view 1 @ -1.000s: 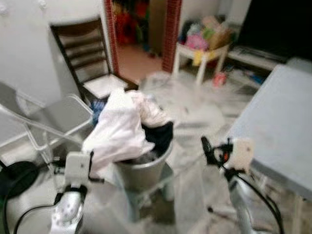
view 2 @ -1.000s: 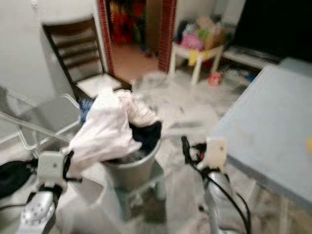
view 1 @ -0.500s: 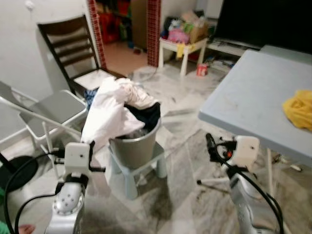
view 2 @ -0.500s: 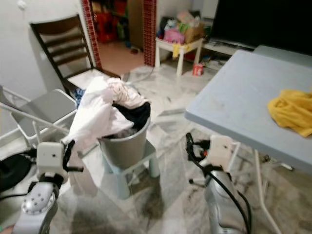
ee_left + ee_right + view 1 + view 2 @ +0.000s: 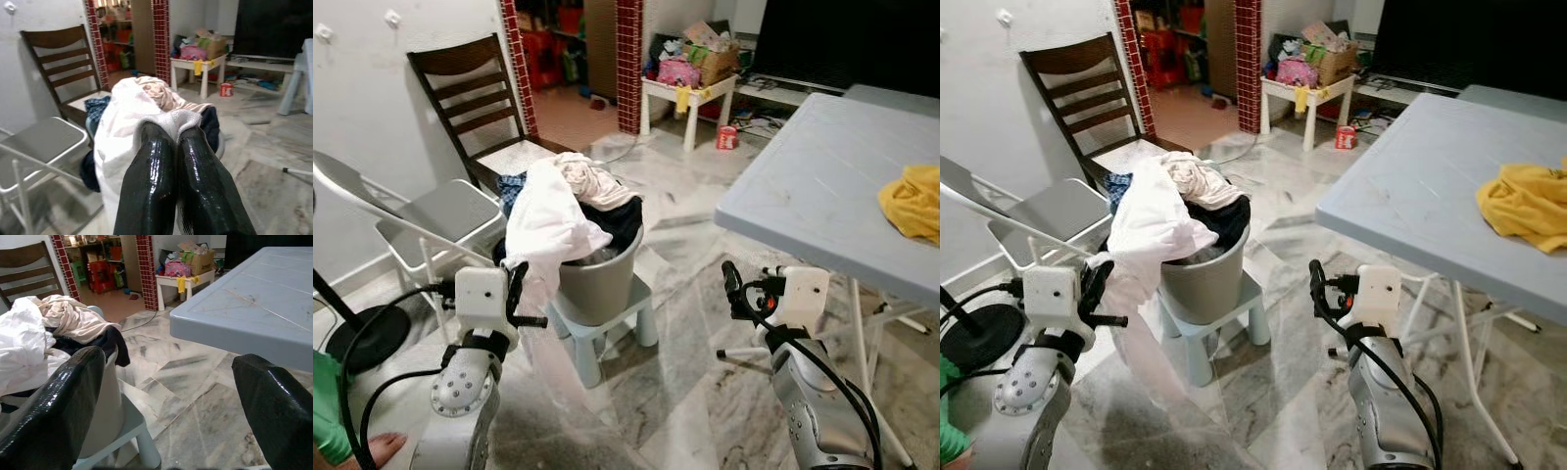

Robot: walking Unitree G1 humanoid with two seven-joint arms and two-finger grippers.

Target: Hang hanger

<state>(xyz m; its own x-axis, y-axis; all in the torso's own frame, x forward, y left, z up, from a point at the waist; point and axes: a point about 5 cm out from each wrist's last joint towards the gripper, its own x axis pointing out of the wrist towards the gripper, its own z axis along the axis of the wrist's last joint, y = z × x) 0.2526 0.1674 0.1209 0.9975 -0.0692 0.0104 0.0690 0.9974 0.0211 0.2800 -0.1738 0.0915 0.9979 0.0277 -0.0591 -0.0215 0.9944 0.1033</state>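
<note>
While you face a cluttered living room, no hanger can be made out anywhere, so you cannot yet say where the task's thing is. It may be buried in the laundry or out of sight.

Ahead and slightly to your left, a grey bucket [image 5: 599, 284] sits on a small pale stool [image 5: 607, 328], heaped with clothes. A white garment [image 5: 548, 220] spills over its near rim, with a pinkish cloth and dark fabric behind it. Behind the bucket stands a dark wooden chair [image 5: 475, 93], and to its left a grey folding chair [image 5: 435, 215]. On your right a pale blue counter [image 5: 813, 191] carries a crumpled yellow cloth [image 5: 913, 201].

Your left gripper [image 5: 172, 147] is held low, near the bucket, with its two black fingers pressed together and white cloth between them. It points at the white garment. Your right gripper [image 5: 168, 391] hovers below the edge of the counter, fingers spread wide apart and empty.

A hanger would likely be light and stiff, with thin, smooth bars that could slip in the fingers. Judging from that, take it at the neck just below the hook, or at the middle of the lower bar, so it does not swing. If it lies tangled in the clothes, expect the soft fabric to drag along with it.
</note>
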